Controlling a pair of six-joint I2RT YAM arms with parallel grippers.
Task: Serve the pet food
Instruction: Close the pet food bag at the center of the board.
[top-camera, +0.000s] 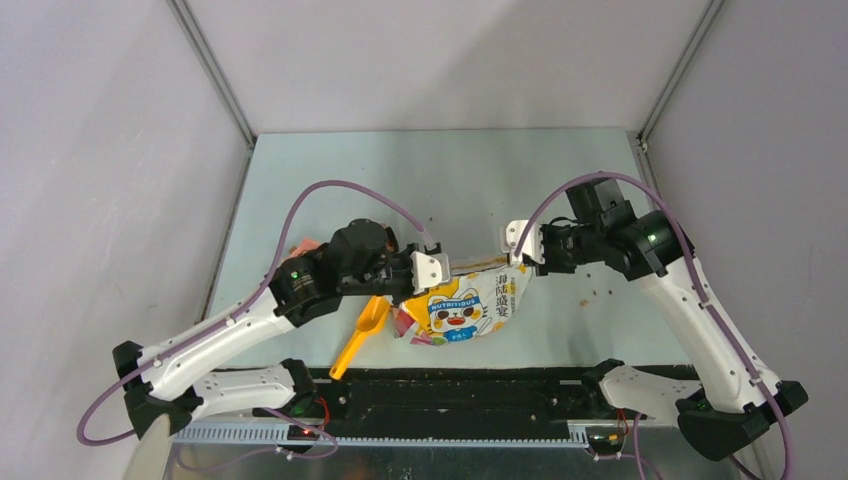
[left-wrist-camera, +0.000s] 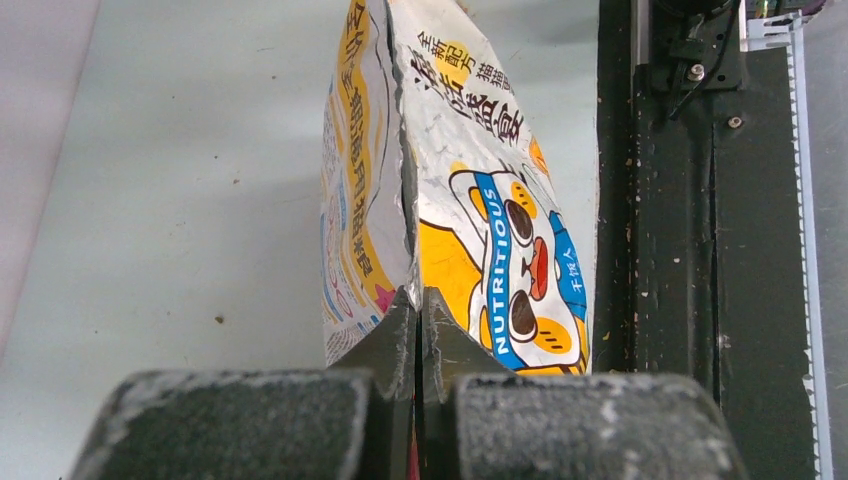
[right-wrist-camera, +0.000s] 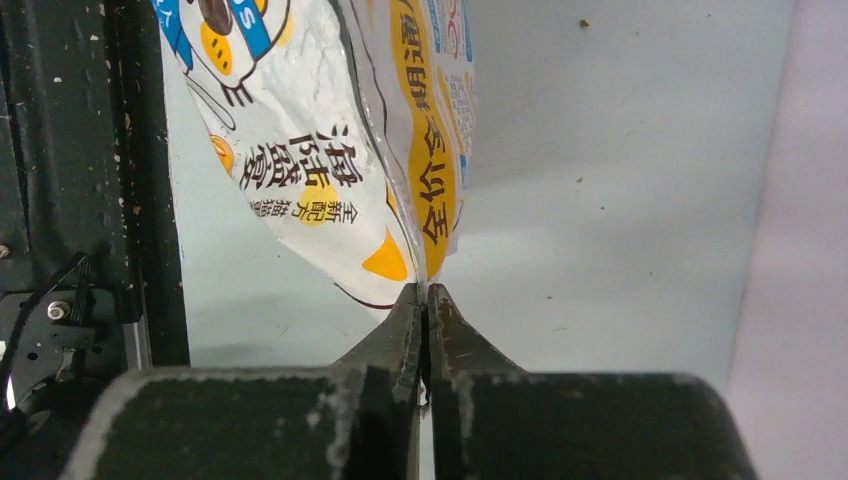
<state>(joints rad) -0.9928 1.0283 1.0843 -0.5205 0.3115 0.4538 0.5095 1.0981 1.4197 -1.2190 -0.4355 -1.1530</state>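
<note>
A pale green bench (top-camera: 330, 180) is boxed in by grey walls (top-camera: 100, 150). The white-yellow cat-printed bag (top-camera: 470, 305) is pinched tight by the left hand (left-wrist-camera: 418, 305) and the right hand (right-wrist-camera: 425, 300).

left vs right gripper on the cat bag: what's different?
Grip: left gripper pinches the bag edge beside the cat face; right gripper, beside the black characters. Position: left gripper sits close to the yellow scoop; right gripper is across the bag from it. Shared: both jaws shut on the bag.
</note>
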